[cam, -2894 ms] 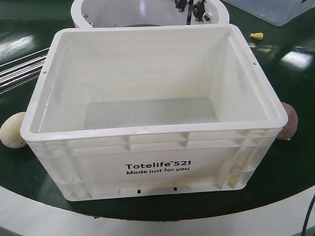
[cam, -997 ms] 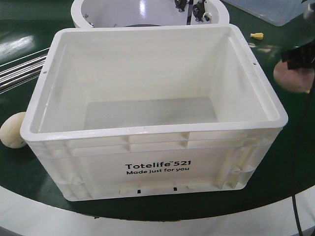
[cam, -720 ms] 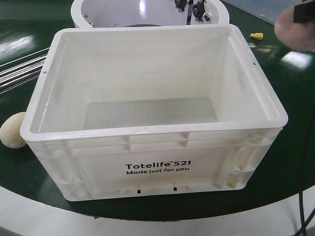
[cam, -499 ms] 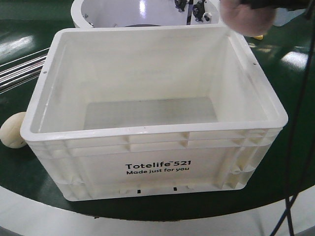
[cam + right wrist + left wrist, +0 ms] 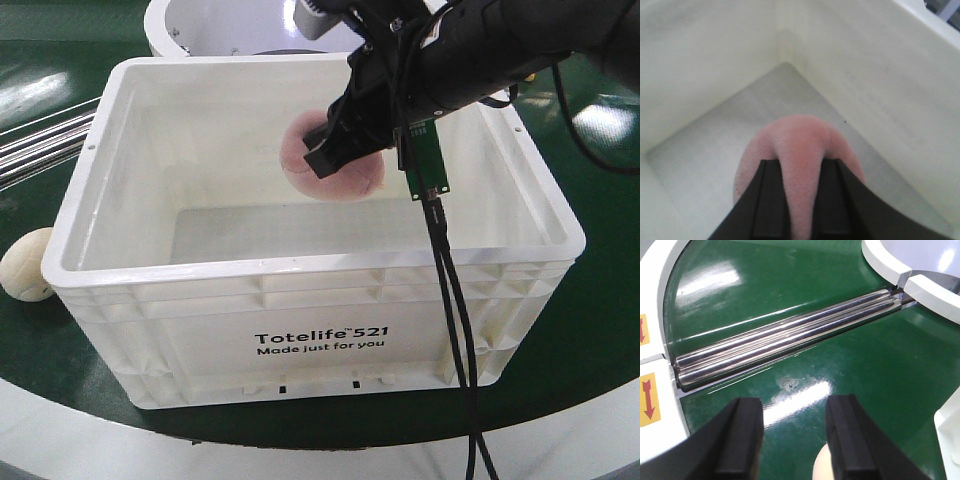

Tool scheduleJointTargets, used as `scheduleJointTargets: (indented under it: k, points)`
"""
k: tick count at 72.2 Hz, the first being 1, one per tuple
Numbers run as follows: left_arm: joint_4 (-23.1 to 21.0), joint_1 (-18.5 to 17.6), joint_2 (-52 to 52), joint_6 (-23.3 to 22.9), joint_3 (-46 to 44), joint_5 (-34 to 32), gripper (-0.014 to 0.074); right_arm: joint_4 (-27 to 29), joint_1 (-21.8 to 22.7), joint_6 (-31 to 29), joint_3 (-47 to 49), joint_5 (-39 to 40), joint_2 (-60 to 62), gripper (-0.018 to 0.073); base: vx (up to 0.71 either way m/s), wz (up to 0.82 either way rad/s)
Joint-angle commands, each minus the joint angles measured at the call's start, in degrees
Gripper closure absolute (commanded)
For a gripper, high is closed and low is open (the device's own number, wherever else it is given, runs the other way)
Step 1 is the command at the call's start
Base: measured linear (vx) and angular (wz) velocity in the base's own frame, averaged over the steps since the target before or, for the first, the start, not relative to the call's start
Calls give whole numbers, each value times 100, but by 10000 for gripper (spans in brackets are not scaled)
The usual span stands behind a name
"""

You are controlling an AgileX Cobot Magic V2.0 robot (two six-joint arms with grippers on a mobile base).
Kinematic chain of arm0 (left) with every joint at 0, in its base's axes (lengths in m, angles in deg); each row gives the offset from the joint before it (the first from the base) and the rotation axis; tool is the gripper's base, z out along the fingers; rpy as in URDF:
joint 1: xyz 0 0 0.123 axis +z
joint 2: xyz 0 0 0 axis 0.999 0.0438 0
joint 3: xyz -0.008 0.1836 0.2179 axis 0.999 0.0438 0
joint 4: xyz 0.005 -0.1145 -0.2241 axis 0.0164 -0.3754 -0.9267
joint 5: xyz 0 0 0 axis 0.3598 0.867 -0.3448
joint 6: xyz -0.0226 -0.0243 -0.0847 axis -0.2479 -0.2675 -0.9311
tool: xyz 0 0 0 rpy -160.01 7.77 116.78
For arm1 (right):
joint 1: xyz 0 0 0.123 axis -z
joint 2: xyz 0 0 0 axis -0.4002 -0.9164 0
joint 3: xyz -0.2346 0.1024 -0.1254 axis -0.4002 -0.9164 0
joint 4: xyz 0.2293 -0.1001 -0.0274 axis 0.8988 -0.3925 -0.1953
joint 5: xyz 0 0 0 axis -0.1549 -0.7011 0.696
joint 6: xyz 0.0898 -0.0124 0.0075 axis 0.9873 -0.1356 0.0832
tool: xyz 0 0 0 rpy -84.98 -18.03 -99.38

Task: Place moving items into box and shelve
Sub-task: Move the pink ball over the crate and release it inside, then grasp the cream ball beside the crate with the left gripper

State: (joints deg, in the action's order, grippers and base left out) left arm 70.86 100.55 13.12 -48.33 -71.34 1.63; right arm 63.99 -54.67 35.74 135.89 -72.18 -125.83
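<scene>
The right gripper (image 5: pixel 335 150) is reaching down into the open box (image 5: pixel 300 266), a white crate printed "Totelife 521". Its black fingers (image 5: pixel 771 200) are pinching a pinkish-tan item (image 5: pixel 350 175), and the soft body is bulging up between them. The item is hanging above the box floor near the middle, clear of the walls (image 5: pixel 880 75) as far as the wrist view is showing. Black cables (image 5: pixel 455 300) are trailing from the right arm across the box's front rim.

A cream item (image 5: pixel 25 265) is sitting on the green table (image 5: pixel 600 330) just beside the box's left front corner.

The left gripper (image 5: pixel 795 440) is hovering over the green surface with its jaws standing apart and nothing clamped. A cream rounded edge (image 5: pixel 822 467) is peeking in at the bottom of that view, between the fingers and closer to the right-hand one; contact cannot be judged. Steel rollers (image 5: pixel 785 337) are running diagonally beyond it.
</scene>
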Motion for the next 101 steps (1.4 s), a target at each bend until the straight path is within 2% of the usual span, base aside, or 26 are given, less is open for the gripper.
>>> scheduleJointTargets:
  k: [1,13,18,24,31,36,43,59,65,72,80,93,101]
  points:
    - [-45,18,-61,-47,-203,-410,167,-91,6,236,180,214,204,283,0,0]
    - [-45,18,-61,-47,-203,-410,167,-133,6,188,180,333,210,28,0,0]
    - [-45,18,-61,-47,-203,-410,167,-179,6,188,180,407,242,-45,0,0]
    - [-45,18,-61,-47,-203,-410,167,-347,52,199,206,414,332,-87,0,0]
    - [-124,18,-61,-59,-203,-414,167,-420,243,430,213,583,597,-85,0,0]
    - [-294,18,-61,-54,-209,-452,167,-427,565,781,207,739,847,-72,0,0]
    - [-428,18,-61,-47,-209,-461,167,-527,1302,1151,207,721,1187,-51,0,0]
    - [-396,18,-61,8,-214,-341,167,-998,3030,1154,103,474,1552,-28,0,0]
    - [-396,18,-45,8,-214,-341,167,-1041,3578,1154,-168,481,1534,-28,0,0]
    - [-428,-10,148,24,-245,-256,161,-1020,3999,1160,-671,665,1510,-28,0,0]
    - [-428,-136,678,278,-453,-7,142,-1000,4190,1160,-1218,892,1510,-28,0,0]
    - [-599,-183,1647,456,-1198,726,124,-1022,4185,1155,-1608,973,1510,-28,0,0]
    - [-1103,-183,2185,1233,-1791,1540,124,-1027,4185,1155,-1622,1015,1510,-28,0,0]
